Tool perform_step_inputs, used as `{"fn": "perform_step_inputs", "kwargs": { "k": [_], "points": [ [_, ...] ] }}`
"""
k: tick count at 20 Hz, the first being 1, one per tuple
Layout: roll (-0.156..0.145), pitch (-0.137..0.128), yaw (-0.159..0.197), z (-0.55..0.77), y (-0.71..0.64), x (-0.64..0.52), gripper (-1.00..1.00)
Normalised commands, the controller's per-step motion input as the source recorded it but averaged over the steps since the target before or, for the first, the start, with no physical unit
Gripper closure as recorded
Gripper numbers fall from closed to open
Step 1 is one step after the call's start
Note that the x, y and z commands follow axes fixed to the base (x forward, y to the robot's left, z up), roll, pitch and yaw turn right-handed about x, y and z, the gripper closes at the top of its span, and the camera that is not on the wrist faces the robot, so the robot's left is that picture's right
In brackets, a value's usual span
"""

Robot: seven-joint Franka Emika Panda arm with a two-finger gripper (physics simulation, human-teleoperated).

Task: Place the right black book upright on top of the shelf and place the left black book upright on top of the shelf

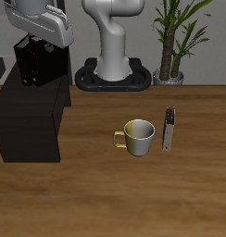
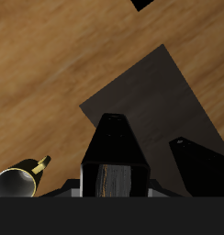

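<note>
**Inspector:** State of the pincer (image 1: 39, 57)?

**Assistant:** Clamped on a black book (image 1: 38, 63). The exterior view shows the book hanging upright beneath the robot's hand, above the back part of the shelf (image 1: 30, 125). In the wrist view the same book (image 2: 114, 161) fills the space between the two fingers (image 2: 192, 170), with its pale page edges facing the camera and dark covers on either side.

**Inspector:** Is it touching the shelf?

**Assistant:** I cannot tell. Its lower edge appears just above the flat top.

**Inspector:** Describe the shelf.

**Assistant:** Low, wide, matte black, boxy, with a flat top. It lies directly below the pincer, standing on the wooden table (image 1: 133, 194). The wrist view shows its top as a dark slab (image 2: 160, 96) behind the held book.

**Inspector:** The other black book?

**Assistant:** Close to the pincer, standing upright on the shelf. It is thin and dark. A cream mug (image 1: 138, 138) with a yellow handle stands on the table, to the right of the shelf.
</note>
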Motion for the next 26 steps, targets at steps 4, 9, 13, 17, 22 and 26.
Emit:
{"fn": "perform_step_inputs", "kwargs": {
  "k": [4,9,13,17,22,26],
  "points": [
    [0.016,-0.023,-0.031,0.04,-0.1,-0.05,1.0],
    [0.031,-0.014,-0.031,0.04,-0.05,-0.04,1.0],
    [-0.006,-0.021,-0.016,0.06,-0.17,-0.06,1.0],
    [-0.039,-0.003,-0.026,0.03,-0.24,0.01,1.0],
    [-0.015,0.005,-0.037,-0.06,-0.13,0.09,1.0],
    [0.018,0.045,-0.009,-0.21,0.03,0.15,1.0]
  ]
}}
